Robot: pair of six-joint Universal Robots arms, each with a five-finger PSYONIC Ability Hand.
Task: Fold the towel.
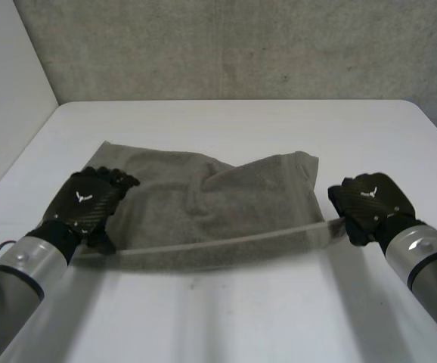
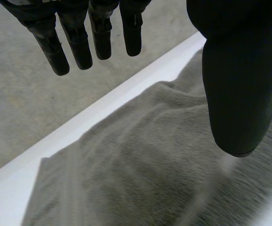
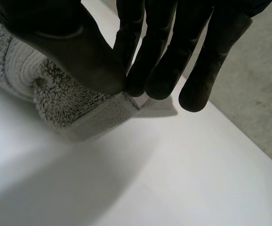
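A grey towel (image 1: pixel 218 197) lies rumpled on the white table (image 1: pixel 241 310), its far layer bunched toward the middle. Its near hem runs as a raised band between my two hands. My left hand (image 1: pixel 90 200) hovers over the towel's near left corner. In the left wrist view its fingers (image 2: pixel 79 42) are straight and the thumb (image 2: pixel 237 84) stands apart, with the towel (image 2: pixel 140 165) lying loose beneath and nothing between them. My right hand (image 1: pixel 370 203) is at the near right corner. Its thumb (image 3: pixel 79 52) and fingers pinch the towel's hemmed corner (image 3: pixel 98 115) just above the table.
The table's far edge (image 1: pixel 241 101) meets a grey concrete wall (image 1: pixel 241 45), and a pale wall (image 1: pixel 7 83) stands at the left. White tabletop stretches between the towel and me. The table's left edge strip (image 2: pixel 126 89) runs beyond the towel.
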